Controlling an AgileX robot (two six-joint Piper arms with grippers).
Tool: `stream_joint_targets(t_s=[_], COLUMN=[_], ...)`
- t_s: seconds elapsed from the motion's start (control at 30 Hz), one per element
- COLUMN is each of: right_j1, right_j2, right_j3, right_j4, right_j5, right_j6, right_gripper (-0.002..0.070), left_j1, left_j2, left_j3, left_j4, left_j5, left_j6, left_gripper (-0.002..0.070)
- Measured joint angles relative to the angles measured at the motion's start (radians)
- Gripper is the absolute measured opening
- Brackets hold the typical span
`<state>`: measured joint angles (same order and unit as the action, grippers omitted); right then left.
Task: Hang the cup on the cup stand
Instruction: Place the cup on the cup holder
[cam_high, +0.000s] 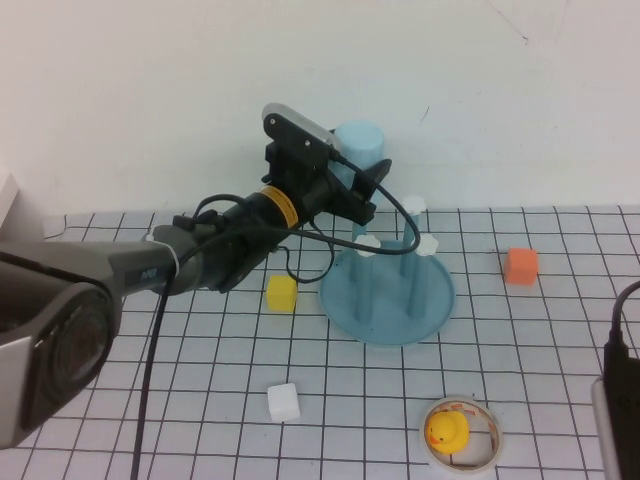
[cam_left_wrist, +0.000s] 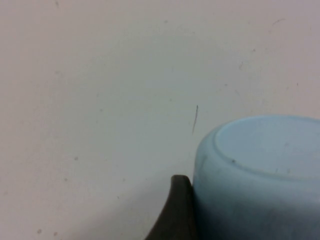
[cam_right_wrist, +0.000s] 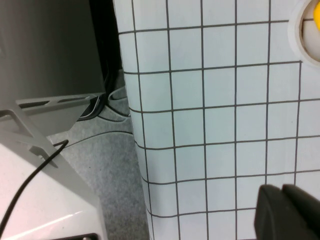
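Observation:
The pale blue cup is held upside down in my left gripper, which is shut on its lower part. It hangs in the air over the back left of the cup stand, a round blue dish with upright blue pegs and white flower caps. In the left wrist view the cup's recessed bottom shows against the white wall, with one dark finger pressed on its side. My right gripper is shut and empty, high over the table's near right corner.
A yellow cube lies left of the stand, a white cube nearer the front, and an orange cube to the right. A tape ring with a yellow duck sits at the front right. The table edge runs beside my right gripper.

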<state>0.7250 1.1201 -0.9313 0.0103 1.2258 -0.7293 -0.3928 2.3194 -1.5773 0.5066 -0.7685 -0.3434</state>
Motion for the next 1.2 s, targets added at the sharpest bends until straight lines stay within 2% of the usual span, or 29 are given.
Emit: stream_joint_targets(t_s=[0.33, 0.47, 0.67, 1.2], right_j1=[0.000, 0.000, 0.000, 0.000], right_j2=[0.000, 0.000, 0.000, 0.000], right_j3=[0.000, 0.000, 0.000, 0.000], right_j4=[-0.002, -0.002, -0.002, 0.064], right_j5=[0.001, 0.001, 0.001, 0.001], right_j6=[0.010, 0.010, 0.011, -0.030], right_gripper=[-0.0001, -0.0001, -0.0001, -0.0001], left_j1=[0.000, 0.000, -0.003, -0.008], left_j2=[0.029, 0.029, 0.029, 0.021], left_j3=[-0.007, -0.008, -0.008, -0.008], left_j4=[0.024, 0.052, 0.099, 0.128], left_j5=[0.092, 0.098, 0.108, 0.125], left_j6=[-0.009, -0.090, -0.132, -0.144], left_gripper=[0.0591, 0.0591, 0.0591, 0.0597])
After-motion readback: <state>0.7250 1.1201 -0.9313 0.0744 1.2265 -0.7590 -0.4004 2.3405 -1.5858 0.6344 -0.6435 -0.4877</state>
